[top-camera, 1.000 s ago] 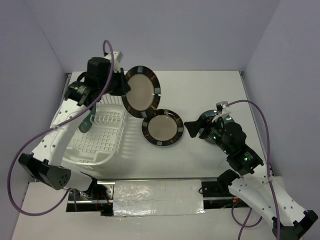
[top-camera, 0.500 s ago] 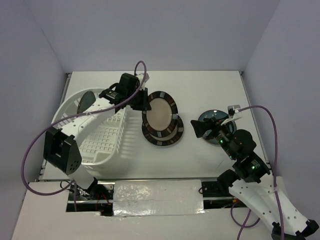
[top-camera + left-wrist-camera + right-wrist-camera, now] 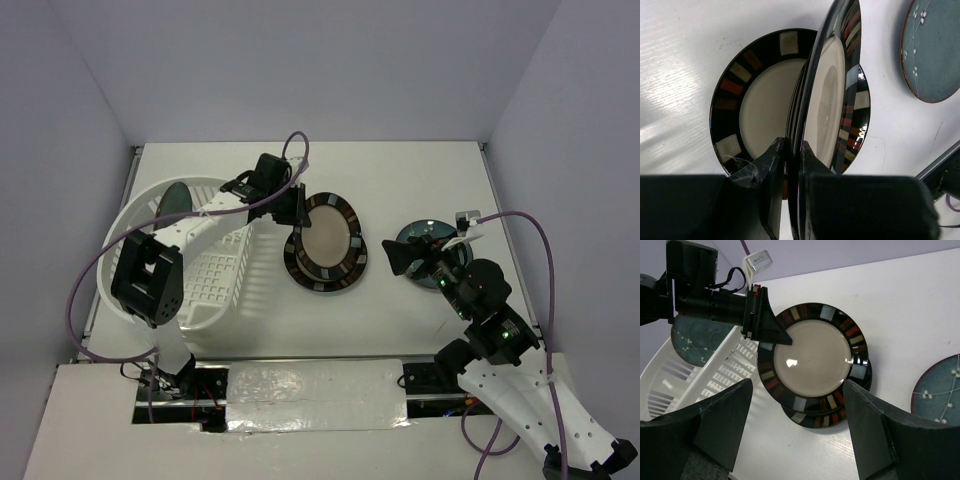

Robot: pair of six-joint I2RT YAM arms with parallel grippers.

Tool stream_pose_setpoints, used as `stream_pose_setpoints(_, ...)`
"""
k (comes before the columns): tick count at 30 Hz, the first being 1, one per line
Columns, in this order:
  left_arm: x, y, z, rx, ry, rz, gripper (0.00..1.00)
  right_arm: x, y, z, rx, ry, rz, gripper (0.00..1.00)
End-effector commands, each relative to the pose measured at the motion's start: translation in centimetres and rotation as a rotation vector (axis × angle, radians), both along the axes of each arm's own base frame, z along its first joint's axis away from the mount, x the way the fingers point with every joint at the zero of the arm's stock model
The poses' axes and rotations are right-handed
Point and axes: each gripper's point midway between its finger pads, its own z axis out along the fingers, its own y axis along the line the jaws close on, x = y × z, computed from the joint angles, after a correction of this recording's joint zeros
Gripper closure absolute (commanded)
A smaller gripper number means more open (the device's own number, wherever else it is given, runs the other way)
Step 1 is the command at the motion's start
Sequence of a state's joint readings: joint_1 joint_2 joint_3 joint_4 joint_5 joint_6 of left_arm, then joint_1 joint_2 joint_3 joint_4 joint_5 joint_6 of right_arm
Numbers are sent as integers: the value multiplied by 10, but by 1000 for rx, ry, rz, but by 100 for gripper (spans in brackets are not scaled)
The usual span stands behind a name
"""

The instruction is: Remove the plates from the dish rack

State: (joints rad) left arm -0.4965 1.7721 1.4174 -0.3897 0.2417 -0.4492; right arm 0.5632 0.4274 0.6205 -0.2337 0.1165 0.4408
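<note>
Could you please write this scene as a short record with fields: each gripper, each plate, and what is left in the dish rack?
lower plate: beige centre, black rim, flat on the table beside the dish rack
held plate: same pattern, tilted above the lower plate
left gripper: shut on the held plate's rim
right gripper: open, empty
teal plate on table: flat, near the right gripper
teal plate in rack: leaning on edge at the far left, not yet unloaded

left end effector [image 3: 791, 148] | held plate [image 3: 329, 241] moved right, lower | now over table plate [image 3: 318, 284]
</note>
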Motion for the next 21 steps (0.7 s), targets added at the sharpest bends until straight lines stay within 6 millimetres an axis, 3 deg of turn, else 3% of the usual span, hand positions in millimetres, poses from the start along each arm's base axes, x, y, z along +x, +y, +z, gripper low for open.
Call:
stream_pose_setpoints(1, 15, -21, 43, -117, -121, -45, 98, 0, -1, 5, 8, -19, -5, 20)
stream_pose_setpoints(6, 15, -13, 19, -53, -79, -15, 84, -1, -2, 6, 9, -22, -9, 20)
stream_pose_setpoints(12, 15, 1, -2, 54, -73, 24, 59, -1, -3, 5, 9, -22, -11, 20)
stream_pose_setpoints(21, 14, 18, -33, 222, -56, 65, 53, -1, -3, 5, 6, -23, -12, 20)
